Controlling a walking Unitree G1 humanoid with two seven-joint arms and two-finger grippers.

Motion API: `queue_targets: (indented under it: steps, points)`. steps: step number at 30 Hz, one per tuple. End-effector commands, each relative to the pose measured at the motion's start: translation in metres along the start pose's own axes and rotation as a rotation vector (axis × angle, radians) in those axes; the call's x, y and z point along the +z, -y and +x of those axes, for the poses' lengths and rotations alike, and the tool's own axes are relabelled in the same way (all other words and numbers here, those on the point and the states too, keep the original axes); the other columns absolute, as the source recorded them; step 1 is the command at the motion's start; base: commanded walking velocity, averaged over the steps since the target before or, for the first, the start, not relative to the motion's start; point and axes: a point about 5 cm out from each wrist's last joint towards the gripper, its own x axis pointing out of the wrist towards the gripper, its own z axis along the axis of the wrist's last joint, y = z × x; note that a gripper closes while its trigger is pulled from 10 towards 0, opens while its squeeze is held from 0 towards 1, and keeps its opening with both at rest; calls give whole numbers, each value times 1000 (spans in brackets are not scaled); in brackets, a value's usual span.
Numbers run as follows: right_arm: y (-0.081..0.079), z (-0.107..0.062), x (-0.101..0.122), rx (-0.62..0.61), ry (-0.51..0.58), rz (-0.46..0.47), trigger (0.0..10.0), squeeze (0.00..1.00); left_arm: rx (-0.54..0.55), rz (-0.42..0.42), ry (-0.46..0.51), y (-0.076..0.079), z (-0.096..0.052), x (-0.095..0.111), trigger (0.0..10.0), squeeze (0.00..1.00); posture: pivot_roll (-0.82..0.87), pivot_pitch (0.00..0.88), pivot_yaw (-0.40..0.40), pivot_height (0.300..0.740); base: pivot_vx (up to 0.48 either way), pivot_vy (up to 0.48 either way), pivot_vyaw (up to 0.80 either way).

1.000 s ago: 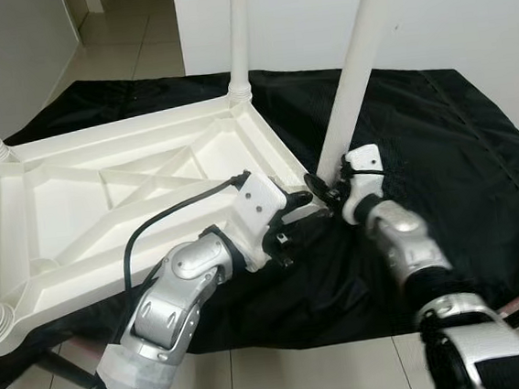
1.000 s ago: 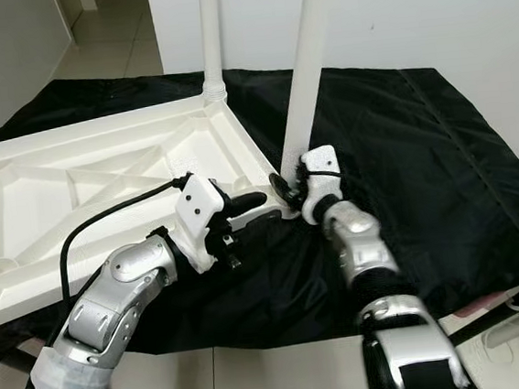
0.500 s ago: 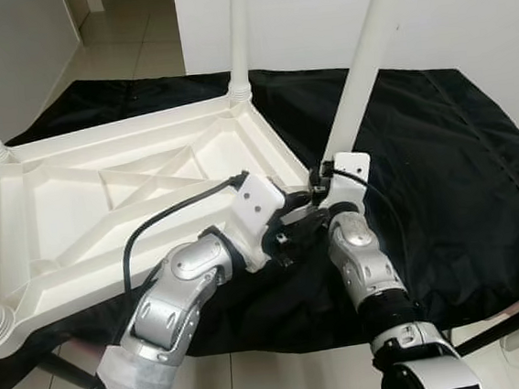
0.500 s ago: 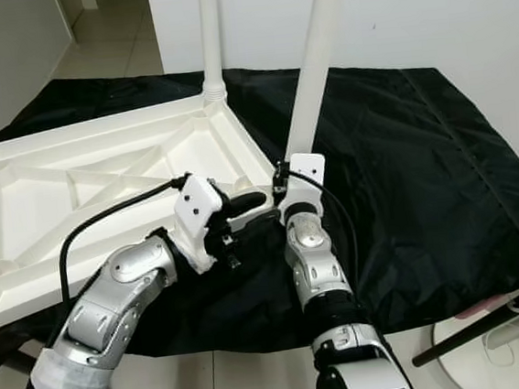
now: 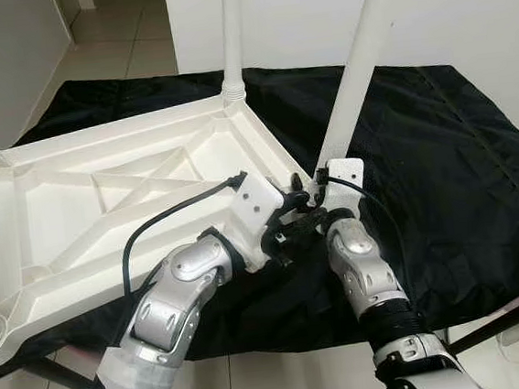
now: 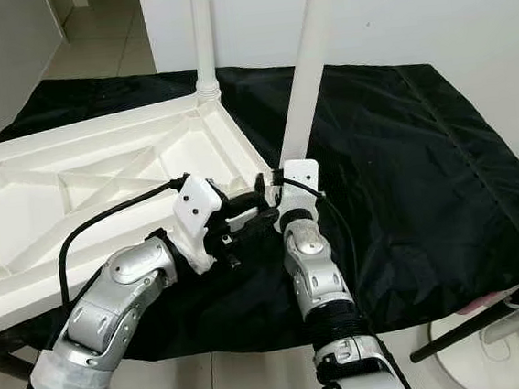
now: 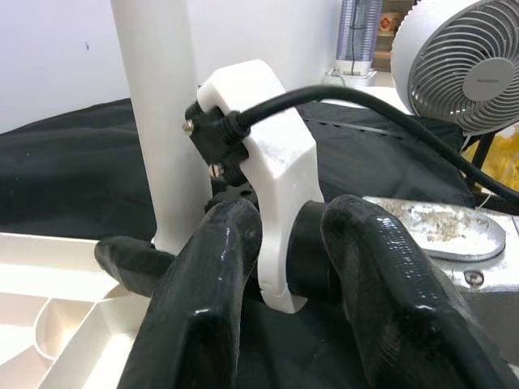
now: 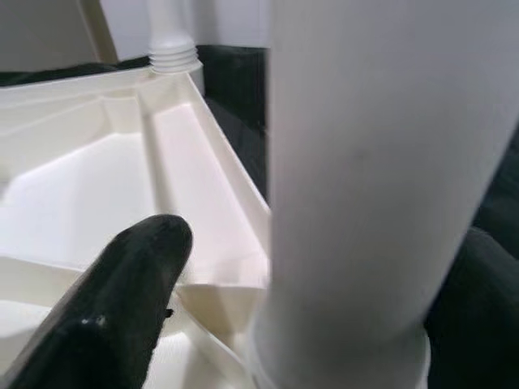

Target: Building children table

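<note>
Since a second ago the right arm has been swung in from the outer side, so the right pincer is now seen straight behind the near leg instead of reaching it from the right; the leg itself still leans about as much as before.

Nearest the camera, the left pincer is parked just beside the right wrist, fingers spread apart with nothing clamped (the white wrist bracket simply sits between them in the left wrist view).

A touch further out, the right pincer is wrapped around the foot of the near leg, one finger on each side of the tube. A firm grip can't be confirmed, but the leg is clearly straddled at the corner socket of the upside-down children table, which lies on the black cloth on a work table.

What matters next: the leg's long axis runs up and away from the right pincer, tilted to the right, so it probably still needs to be straightened and seated or twisted. The right arm is the one placed for that.

Further back, the far leg stands upright in its corner.
</note>
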Motion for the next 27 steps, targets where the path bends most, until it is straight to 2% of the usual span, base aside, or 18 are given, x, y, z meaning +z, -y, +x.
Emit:
queue_targets:
  steps: [1,4,5,9,13,16,17,20,27]
  points:
    - [5,-3,-2,-8,-19,11,10000,1000,-4,-7,-12,2,-1,-2,10000,0,-4,0,-41,740,0,0,0]
    - [7,-5,-1,24,-15,16,10000,1000,-3,-6,-16,2,-2,-3,10000,0,-7,0,-40,740,0,0,0]
    - [9,-7,-1,56,-13,16,10000,0,-3,-7,-16,3,-2,-3,10000,0,-8,0,-40,740,0,0,0]
    - [19,-8,0,173,-8,-8,10000,0,-6,-9,-14,3,-1,-3,10000,0,-14,0,-40,740,0,0,0]
    - [27,-8,2,202,-8,-39,10000,0,-7,-9,-13,3,-1,-3,10000,0,-18,0,-40,740,0,0,0]
    - [39,-8,4,338,-1,-146,10000,0,-11,-12,-11,4,0,-3,10000,0,-18,0,-40,740,0,0,0]
    - [39,-8,4,338,-1,-146,10000,0,-11,-12,-11,4,0,-3,10000,0,-18,0,-40,740,0,0,0]
    - [43,-6,1,466,-18,-195,10000,0,-24,-10,-16,5,1,-4,10000,0,-34,0,-31,740,0,0,0]
    - [44,5,-4,548,-47,-210,10000,0,-26,-14,-9,5,2,-2,10000,0,-29,0,-29,740,0,0,0]
